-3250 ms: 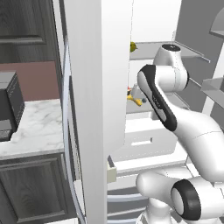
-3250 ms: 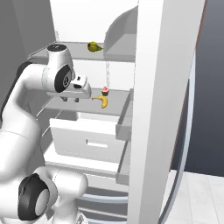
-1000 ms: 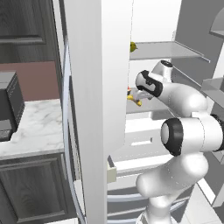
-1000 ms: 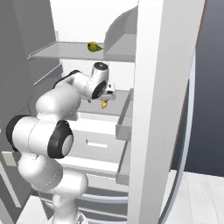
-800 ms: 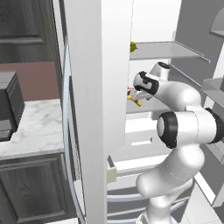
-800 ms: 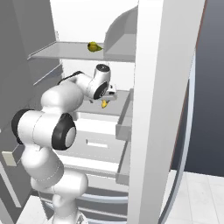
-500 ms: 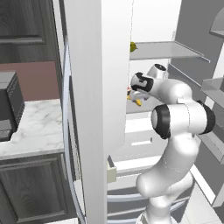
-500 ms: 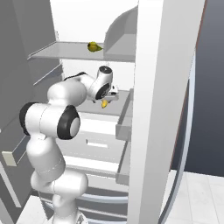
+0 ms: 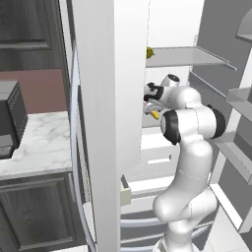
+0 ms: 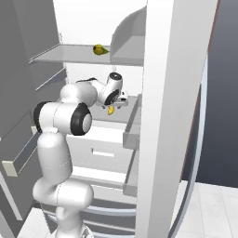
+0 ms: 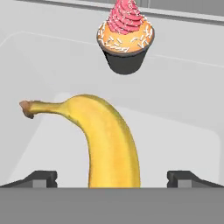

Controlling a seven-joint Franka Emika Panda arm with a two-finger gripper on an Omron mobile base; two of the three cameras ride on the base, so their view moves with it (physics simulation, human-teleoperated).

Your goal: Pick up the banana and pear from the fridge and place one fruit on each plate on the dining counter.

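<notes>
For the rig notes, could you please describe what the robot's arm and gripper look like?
The arm is glossy white, built of rounded, bulbous segments with dark, near-black bands at the joints. The gripper ends in two small dark grey, blocky finger tips. I see no cables or markings.

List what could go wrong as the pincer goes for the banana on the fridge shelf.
1. The banana is curved and lies between the open pincer fingertips; closing on its rounded body may let it roll or squirt out.
2. The cupcake stands just beyond the banana; pushing further in could knock it over.
3. The arm reaches in close beside the fridge door edge, so pulling out carelessly might bump it.
</notes>
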